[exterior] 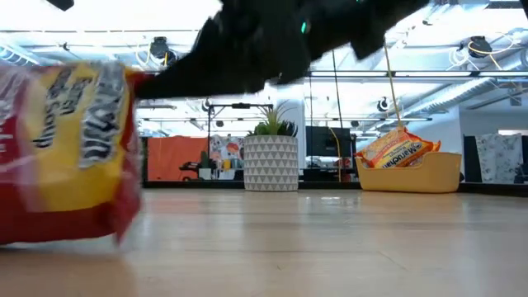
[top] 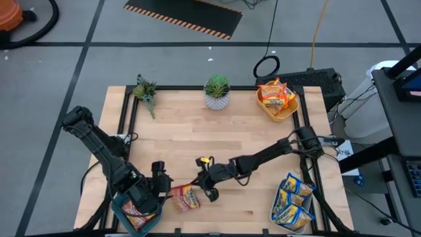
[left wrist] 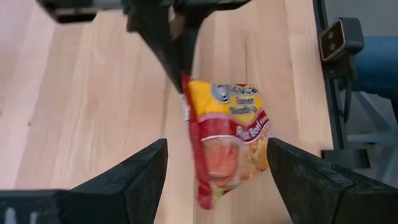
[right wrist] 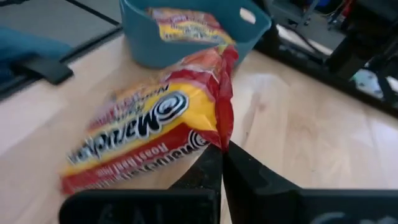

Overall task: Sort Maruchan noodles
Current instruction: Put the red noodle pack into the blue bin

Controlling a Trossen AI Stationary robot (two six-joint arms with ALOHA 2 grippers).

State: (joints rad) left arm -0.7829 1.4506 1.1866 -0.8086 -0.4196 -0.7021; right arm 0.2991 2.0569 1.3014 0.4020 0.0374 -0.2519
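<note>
Red noodle packet [right wrist: 149, 134] sits nearest, at the surface's [top: 250, 141] near-left edge; your right claw [right wrist: 222, 149] is pinched together on its edge. Your left claw [left wrist: 217, 168] hangs apart just left of it, above the teal bin [top: 135, 217] with another red packet [top: 137, 210].

A red-and-yellow crinkly plastic noodle packet [top: 186, 197] is being held by one edge just above the table at six o'clock, tilted. Another red packet [top: 137, 210] is lying flat at seven o'clock. Orange-yellow packets [top: 275, 95] are being kept piled at one o'clock, and blue-and-yellow packets [top: 293, 201] stacked at five o'clock.
</note>
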